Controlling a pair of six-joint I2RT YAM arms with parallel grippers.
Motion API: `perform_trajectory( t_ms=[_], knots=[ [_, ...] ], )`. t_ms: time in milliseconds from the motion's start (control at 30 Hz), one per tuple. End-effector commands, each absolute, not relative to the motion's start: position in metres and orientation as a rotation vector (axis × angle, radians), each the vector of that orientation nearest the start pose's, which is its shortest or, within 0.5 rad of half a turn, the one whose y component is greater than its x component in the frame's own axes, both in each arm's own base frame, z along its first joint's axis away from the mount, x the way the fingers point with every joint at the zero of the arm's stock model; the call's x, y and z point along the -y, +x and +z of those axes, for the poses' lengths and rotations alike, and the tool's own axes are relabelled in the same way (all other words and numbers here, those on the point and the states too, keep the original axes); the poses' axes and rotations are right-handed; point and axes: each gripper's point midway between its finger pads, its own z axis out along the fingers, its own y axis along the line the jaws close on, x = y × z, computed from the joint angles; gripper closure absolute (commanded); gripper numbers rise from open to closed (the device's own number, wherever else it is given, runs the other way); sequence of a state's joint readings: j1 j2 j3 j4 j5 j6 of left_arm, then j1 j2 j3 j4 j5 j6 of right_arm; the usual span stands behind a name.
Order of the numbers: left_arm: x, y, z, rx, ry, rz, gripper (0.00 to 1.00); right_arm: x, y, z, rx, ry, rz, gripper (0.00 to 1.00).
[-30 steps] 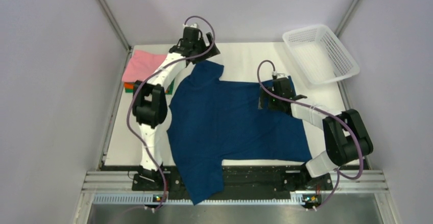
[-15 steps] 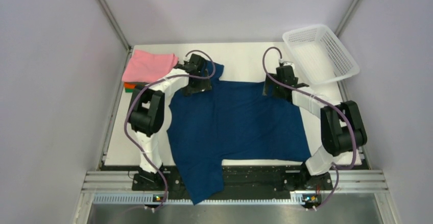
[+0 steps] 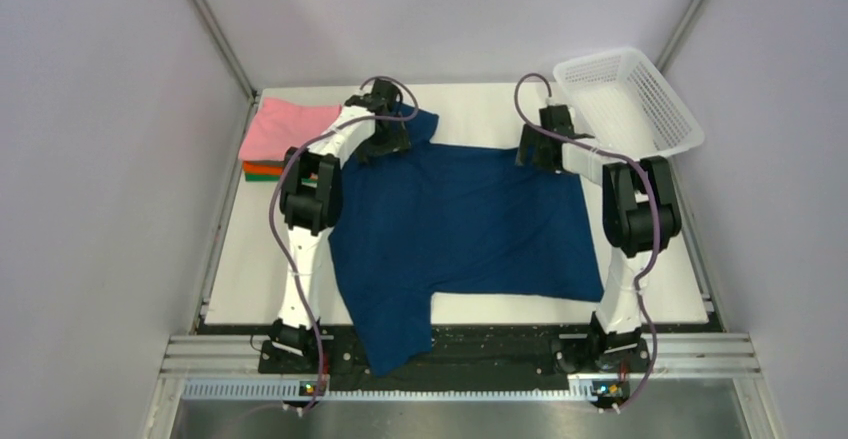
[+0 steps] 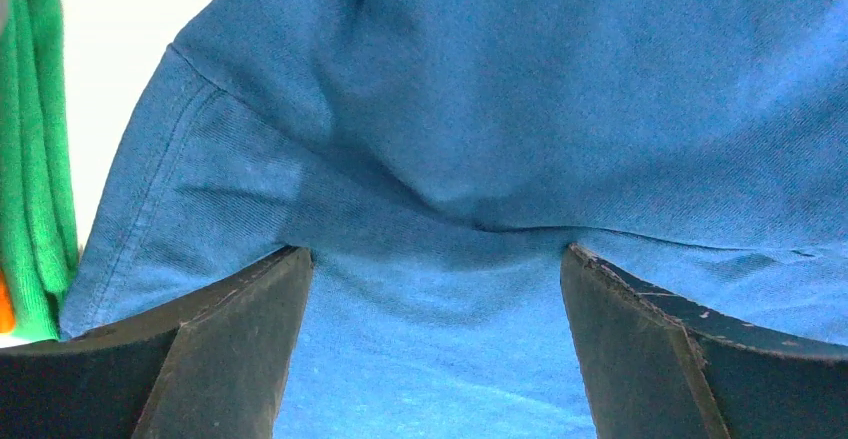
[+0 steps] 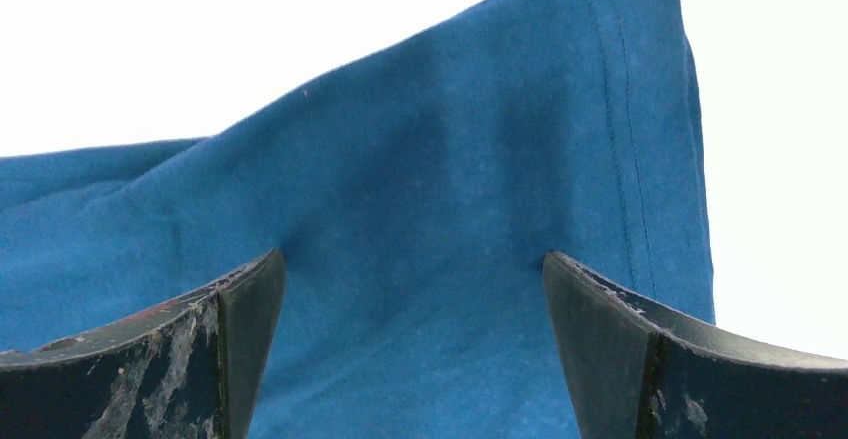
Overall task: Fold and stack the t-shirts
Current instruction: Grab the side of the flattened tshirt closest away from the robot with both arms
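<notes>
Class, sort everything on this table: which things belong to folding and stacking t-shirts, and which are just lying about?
Belongs to the job: navy t-shirt, pink shirt, orange shirt, green shirt.
Lying about: white mesh basket.

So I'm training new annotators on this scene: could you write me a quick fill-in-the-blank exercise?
The topmost folded shirt is ___.
The mesh basket sits at the far ___ corner of the table.
Both the left hand and right hand reach the spread dark ___ t-shirt.
Missing: pink; right; blue.
</notes>
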State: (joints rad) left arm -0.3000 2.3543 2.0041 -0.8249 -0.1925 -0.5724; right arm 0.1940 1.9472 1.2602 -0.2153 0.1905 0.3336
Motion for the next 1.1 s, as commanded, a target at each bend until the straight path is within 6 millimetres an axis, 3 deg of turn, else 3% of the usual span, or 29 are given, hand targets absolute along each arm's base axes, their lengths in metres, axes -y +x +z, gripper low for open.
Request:
perform_trajectory(
  t_ms=[0, 233, 367, 433, 533, 600, 733, 800, 867, 967, 1000, 1067],
  knots=[
    [0.131, 0.509, -0.010, -2.745, -0.498, -0.053, 0.01, -0.067, 0.483, 0.018, -2.476, 0.269, 0.015, 0.01],
    [0.126, 0.560, 0.011, -2.624, -0.459, -0.192, 0.01, -0.067, 0.517, 0.022, -2.447, 0.280, 0.046, 0.01],
    [0.129, 0.576, 0.025, -2.579, -0.408, -0.213, 0.01, -0.069, 0.534, 0.032, -2.423, 0.257, 0.051, 0.01],
    [0.131, 0.584, 0.043, -2.542, -0.396, -0.236, 0.01, -0.071, 0.537, 0.048, -2.405, 0.263, 0.069, 0.01],
    [0.136, 0.591, 0.092, -2.458, -0.360, -0.287, 0.01, -0.081, 0.536, 0.084, -2.348, 0.239, 0.125, 0.01],
    [0.139, 0.585, 0.127, -2.416, -0.328, -0.301, 0.01, -0.084, 0.527, 0.116, -2.302, 0.216, 0.129, 0.01],
    [0.145, 0.542, 0.184, -2.385, -0.283, -0.286, 0.01, -0.095, 0.490, 0.154, -2.255, 0.187, 0.167, 0.01],
    [0.152, 0.507, 0.196, -2.391, -0.267, -0.280, 0.01, -0.098, 0.465, 0.158, -2.256, 0.184, 0.178, 0.01],
    [0.156, 0.462, 0.208, -2.397, -0.267, -0.284, 0.01, -0.096, 0.434, 0.144, -2.294, 0.205, 0.180, 0.01],
    [0.161, 0.395, 0.197, -2.427, -0.294, -0.267, 0.01, -0.089, 0.396, 0.137, -2.310, 0.245, 0.192, 0.01],
    [0.161, 0.366, 0.178, -2.467, -0.299, -0.237, 0.01, -0.086, 0.385, 0.131, -2.321, 0.262, 0.187, 0.01],
    [0.166, 0.321, 0.166, -2.495, -0.290, -0.231, 0.01, -0.080, 0.369, 0.128, -2.319, 0.282, 0.180, 0.01]
  ],
)
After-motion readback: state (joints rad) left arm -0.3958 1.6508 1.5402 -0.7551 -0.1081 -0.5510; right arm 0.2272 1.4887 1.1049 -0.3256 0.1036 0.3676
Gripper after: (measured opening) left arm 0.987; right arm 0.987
